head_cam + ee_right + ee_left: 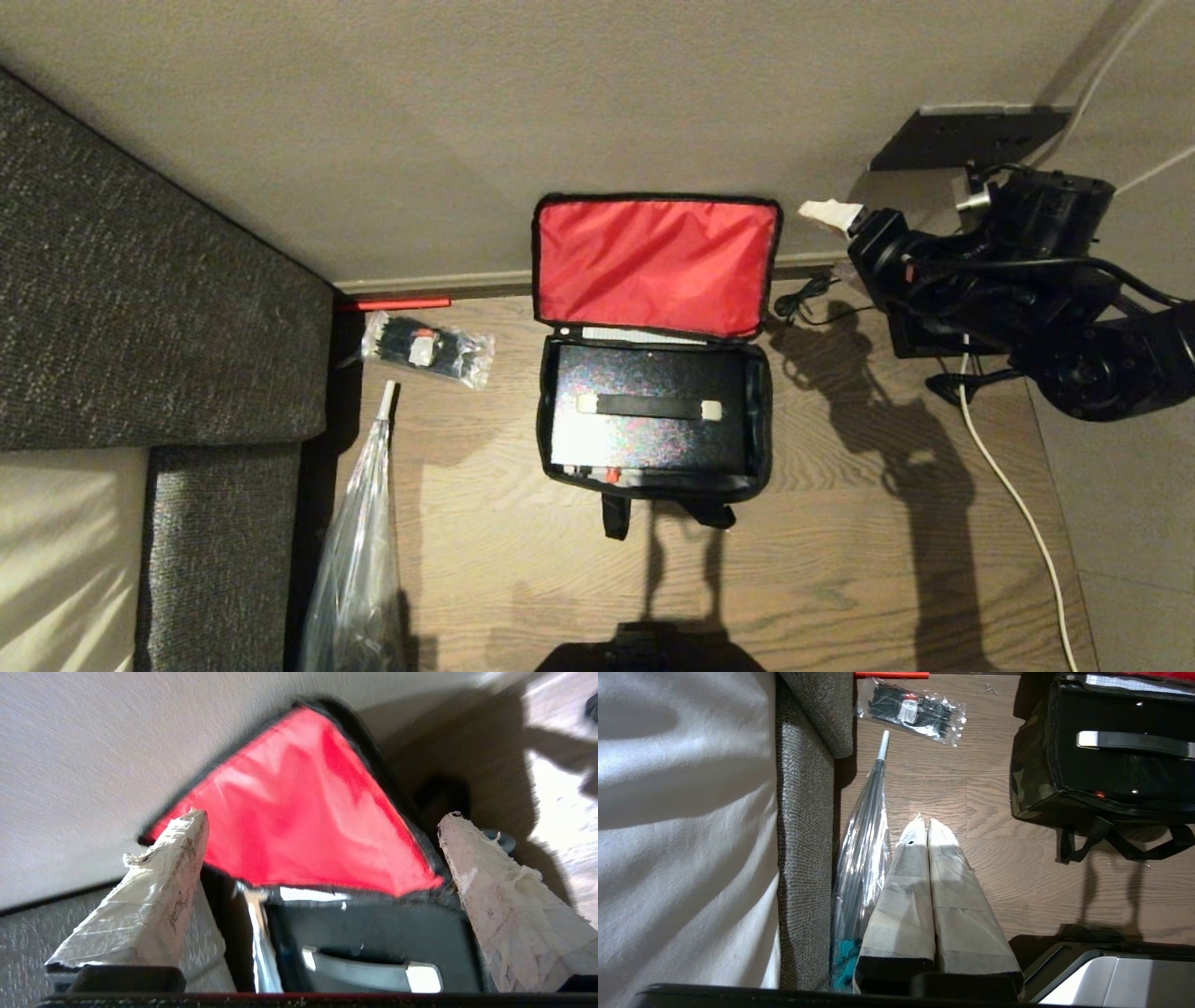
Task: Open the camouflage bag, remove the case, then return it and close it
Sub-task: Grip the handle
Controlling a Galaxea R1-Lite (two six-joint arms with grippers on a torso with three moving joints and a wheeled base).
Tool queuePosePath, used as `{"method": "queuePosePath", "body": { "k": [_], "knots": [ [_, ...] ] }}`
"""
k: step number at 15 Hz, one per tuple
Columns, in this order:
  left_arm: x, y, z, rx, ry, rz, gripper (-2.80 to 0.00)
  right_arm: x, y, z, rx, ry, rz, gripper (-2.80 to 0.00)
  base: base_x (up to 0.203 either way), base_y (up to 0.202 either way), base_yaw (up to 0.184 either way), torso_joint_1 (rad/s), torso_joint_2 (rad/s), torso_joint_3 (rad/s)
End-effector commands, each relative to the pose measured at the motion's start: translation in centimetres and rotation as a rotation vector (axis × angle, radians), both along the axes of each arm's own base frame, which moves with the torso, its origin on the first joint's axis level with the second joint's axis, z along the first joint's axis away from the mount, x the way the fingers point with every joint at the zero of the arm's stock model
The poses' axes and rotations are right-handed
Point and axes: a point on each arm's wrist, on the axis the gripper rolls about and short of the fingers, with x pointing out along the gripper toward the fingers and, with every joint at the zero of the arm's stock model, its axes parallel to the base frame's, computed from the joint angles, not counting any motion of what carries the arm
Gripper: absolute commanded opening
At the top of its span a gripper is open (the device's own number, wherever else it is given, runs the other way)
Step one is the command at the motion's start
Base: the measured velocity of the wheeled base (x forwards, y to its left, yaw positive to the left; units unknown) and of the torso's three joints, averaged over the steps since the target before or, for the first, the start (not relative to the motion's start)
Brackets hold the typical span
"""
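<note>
A: Where does the camouflage bag (758, 420) stand, and is there room around it?

B: On the wooden floor (840, 560), its back edge against the wall (467, 112). Bare floor lies in front and to its right; the sofa (140, 308) and a clear packet (428, 347) are well apart on its left.

A: How does it lie?

B: Its long axis runs along the wall. The red-lined lid (653, 266) stands open, leaning on the wall. The case (644, 420) lies flat inside, black, its handle along the same axis.

A: The grippers?

B: The right gripper (322, 826) hovers by the lid's right corner, perhaps not touching, fingers wide apart and empty. The left gripper (927, 830) is parked near the sofa, fingers together.
</note>
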Motion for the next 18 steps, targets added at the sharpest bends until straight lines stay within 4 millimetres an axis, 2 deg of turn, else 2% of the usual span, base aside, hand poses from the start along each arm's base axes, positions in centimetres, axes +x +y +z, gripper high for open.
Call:
{"method": "queuePosePath", "body": {
  "k": [1,4,5,11,13,15,18],
  "knots": [
    [0.0,0.0,0.0,-0.001,0.0,0.001,-2.8,-1.5,-0.5,0.2,0.001,0.009,-0.002,0.0,0.0,0.0,0.0,0.0,0.0,0.0],
    [0.0,0.0,0.0,-0.001,0.002,0.001,-2.8,-4.3,-0.9,0.0,-0.003,0.04,0.032,0.0,0.0,0.0,0.0,0.0,0.0,0.0],
    [0.0,0.0,0.0,-0.001,0.002,0.001,-2.8,-5.2,-1.0,-0.2,-0.007,0.053,0.06,-2.8,0.0,0.0,0.0,0.0,0.0,0.0],
    [0.0,0.0,0.0,-0.001,0.0,0.001,-2.8,-11.5,-1.9,-0.6,-0.096,0.158,0.175,-2.8,0.0,0.0,0.0,0.0,0.0,0.0],
    [0.0,0.0,0.0,-0.001,0.001,0.001,-2.8,-15.1,-2.5,-1.7,-0.235,0.22,0.18,-2.8,0.0,0.0,0.0,0.0,0.0,0.0],
    [0.0,0.0,0.0,-0.001,0.0,0.001,-2.8,-19.0,-3.4,-3.8,-0.379,0.252,0.137,-2.8,0.0,0.0,0.0,0.0,0.0,0.0],
    [0.0,0.0,0.0,-0.001,0.002,0.001,-2.8,-25.2,-4.8,-3.9,-0.473,0.174,0.004,-2.8,0.0,0.0,0.0,0.0,0.0,0.0]
  ]
}}
